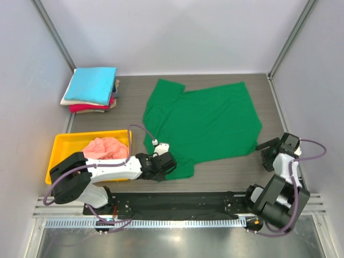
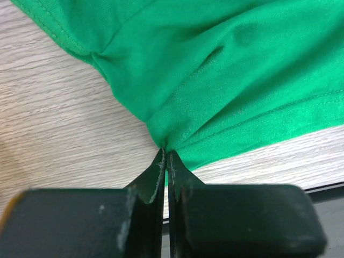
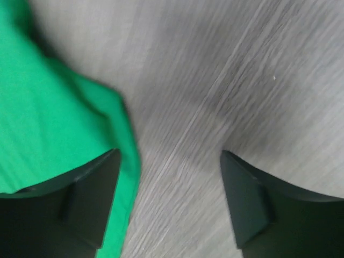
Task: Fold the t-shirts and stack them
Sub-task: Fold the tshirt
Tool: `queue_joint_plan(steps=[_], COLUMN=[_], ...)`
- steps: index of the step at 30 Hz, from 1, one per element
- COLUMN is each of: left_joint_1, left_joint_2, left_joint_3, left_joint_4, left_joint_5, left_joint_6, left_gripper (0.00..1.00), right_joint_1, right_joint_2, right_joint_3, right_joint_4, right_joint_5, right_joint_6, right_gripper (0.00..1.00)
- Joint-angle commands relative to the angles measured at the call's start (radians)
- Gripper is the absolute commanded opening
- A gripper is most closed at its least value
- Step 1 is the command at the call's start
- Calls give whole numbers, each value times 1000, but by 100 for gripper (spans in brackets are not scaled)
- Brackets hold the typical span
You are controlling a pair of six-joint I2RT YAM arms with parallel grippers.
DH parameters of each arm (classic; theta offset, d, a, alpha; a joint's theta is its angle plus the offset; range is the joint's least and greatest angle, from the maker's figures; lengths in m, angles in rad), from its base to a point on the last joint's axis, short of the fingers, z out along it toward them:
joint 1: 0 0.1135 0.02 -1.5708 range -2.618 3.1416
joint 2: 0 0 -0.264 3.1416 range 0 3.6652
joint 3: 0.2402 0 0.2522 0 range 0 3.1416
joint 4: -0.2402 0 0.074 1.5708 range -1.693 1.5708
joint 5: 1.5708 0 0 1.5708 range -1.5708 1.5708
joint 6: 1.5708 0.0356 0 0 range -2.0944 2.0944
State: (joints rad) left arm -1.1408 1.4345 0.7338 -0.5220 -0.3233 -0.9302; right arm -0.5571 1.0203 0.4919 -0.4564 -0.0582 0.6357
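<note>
Left gripper pinches soft green t-shirt hem into puckers

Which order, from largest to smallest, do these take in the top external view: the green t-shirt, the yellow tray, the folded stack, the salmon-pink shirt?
1. green t-shirt, spread flat
2. yellow tray
3. folded stack, somewhat smaller than the tray
4. salmon-pink shirt, bunched inside the tray

No readable text, labels or numbers anywhere.
</note>
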Motion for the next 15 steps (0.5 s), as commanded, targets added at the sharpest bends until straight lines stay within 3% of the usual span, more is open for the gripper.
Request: queue_joint_plan(steps=[1,5,10,11,15], left_joint_1=[12,32,55,70,85], left_joint_2=[-45,-54,-43,-33,-11], left_joint_3=[-20,-43,-45,-39,-24], left_joint_4=[13,57,85,99,109], left_joint_5=[-17,9,30,47,66], left_joint_6=[24,33,45,56,80], left_gripper=[1,1,0,0,0], right_joint_1=[-52,-52,-52,-53,-52], right_joint_2=[130,271,310,317,317], right_joint_3=[-44,-58,-42,-49,-67], right_joint_4=[194,314,340,358,357], right_joint_5=[-156,-206,-183,-205,-221], right_joint_6=[25,44,39,50,41], right_gripper=[77,71,64,55,44])
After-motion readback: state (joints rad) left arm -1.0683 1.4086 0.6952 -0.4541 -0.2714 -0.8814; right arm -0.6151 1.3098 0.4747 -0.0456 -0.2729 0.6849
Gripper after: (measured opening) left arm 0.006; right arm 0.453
